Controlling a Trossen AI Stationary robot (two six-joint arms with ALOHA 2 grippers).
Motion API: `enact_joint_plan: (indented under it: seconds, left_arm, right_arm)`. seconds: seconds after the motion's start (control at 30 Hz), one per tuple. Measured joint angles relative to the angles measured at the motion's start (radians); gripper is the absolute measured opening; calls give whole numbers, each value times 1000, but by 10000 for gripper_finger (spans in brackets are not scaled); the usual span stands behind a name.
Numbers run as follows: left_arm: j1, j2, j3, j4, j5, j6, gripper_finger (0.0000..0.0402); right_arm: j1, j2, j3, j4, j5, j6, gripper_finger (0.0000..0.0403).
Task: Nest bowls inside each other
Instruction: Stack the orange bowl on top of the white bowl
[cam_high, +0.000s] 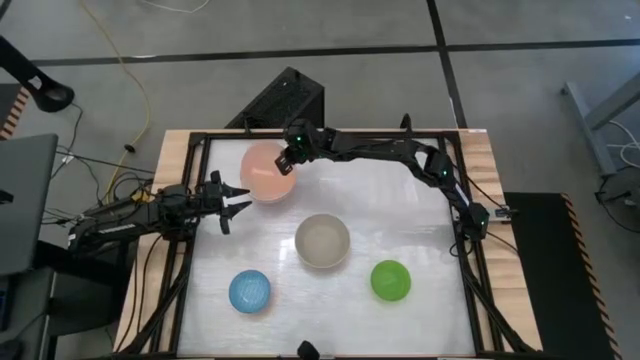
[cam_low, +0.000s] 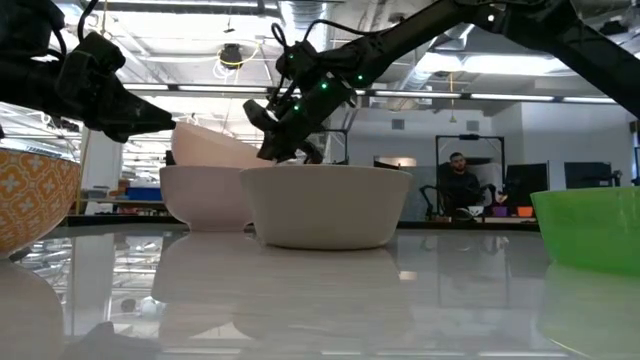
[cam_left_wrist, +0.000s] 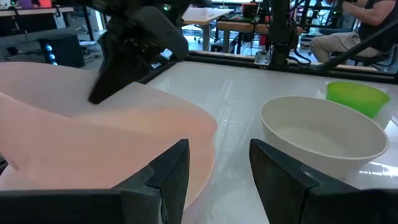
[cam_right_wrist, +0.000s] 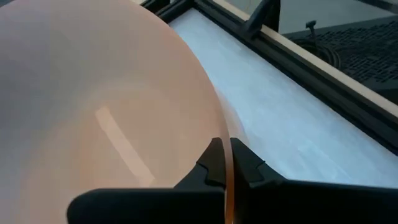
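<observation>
Right tool (cam_high: 286, 163) clamps the salmon bowl's (cam_high: 266, 170) rim, tilted over the pale bowl (cam_low: 205, 195) — left tool (cam_high: 238, 199) waits beside, fingers apart. Grey bowl (cam_high: 322, 241), blue bowl (cam_high: 249, 291), green bowl (cam_high: 390, 280) lie scattered on the counter (cam_high: 400, 210); no legible writing.

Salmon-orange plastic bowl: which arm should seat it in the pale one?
Right. Its pincer is shut on the salmon-orange plastic bowl's rim; the left pincer is open beside it, holding nothing.
</observation>
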Motion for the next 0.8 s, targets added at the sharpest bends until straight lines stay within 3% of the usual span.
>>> enact_joint_plan:
  seconds: [0.57,0.8]
  left_arm:
    - [0,0,0,0,-1,0,158]
    - [0,0,0,0,-1,0,158]
  right_arm:
    - [17,59,-2,60,37,1,12]
    - [23,57,-2,52,35,-6,56]
